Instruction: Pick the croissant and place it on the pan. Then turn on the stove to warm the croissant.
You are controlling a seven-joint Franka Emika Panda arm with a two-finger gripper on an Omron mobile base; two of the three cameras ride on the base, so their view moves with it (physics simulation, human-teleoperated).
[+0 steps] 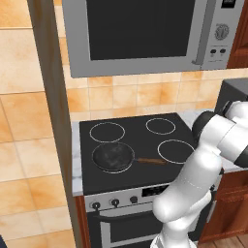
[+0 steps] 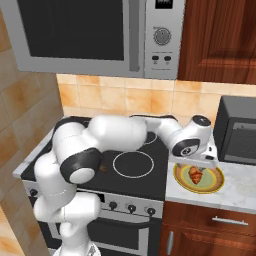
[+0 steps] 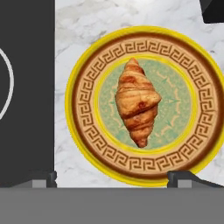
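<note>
1. Croissant lies in the middle of a round yellow-rimmed plate with a brown key-pattern band, on the marble counter just right of the stove; in the right base view the croissant shows as a small golden crescent on the plate.
2. Gripper hangs above the plate with its jaws wide apart, one dark tip near the plate's left edge and the other over its bottom rim, touching nothing; the croissant sits between them, farther off.
3. Pan, dark and round, rests on the near-left burner of the stove, its thin brown handle pointing right toward the near-right ring.
4. Microwave, grey, hangs on the tiled wall above the cooktop.
5. Small black knobs line the silver front panel.
6. A dark boxy appliance stands on the counter to the far right of the plate.
</note>
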